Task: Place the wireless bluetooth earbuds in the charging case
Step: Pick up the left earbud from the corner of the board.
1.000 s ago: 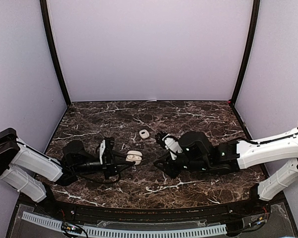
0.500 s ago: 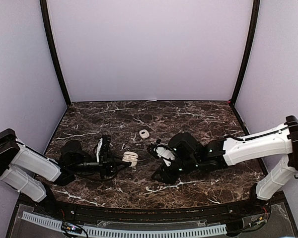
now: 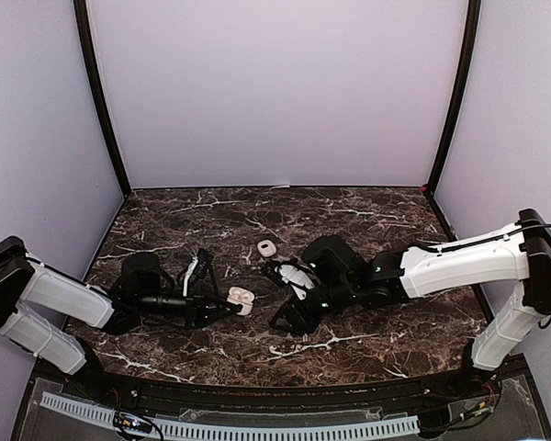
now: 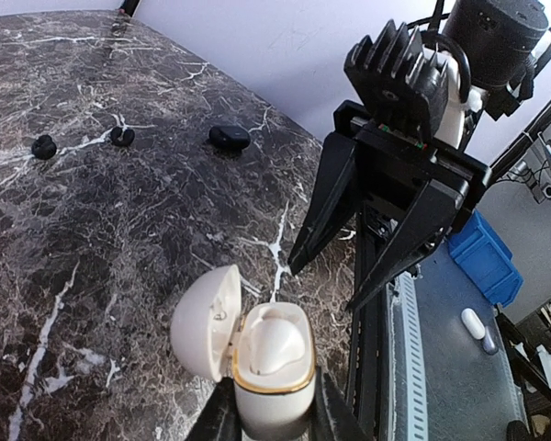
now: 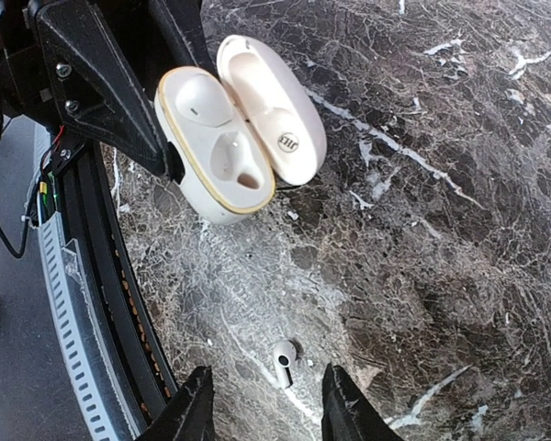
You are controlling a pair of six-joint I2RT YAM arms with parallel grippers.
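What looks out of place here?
A tiny white stemmed earbud lies loose on the dark marble table, while the open white gold-rimmed charging case, held in the left gripper, shows a socket that looks empty.

The left arm and right arm are stretched low, inward. The left gripper is clamped around the charging case. The right gripper is held spread, fingers angled downward.

Open case is held left of centre above the table, second case farther back, earbud to its right.
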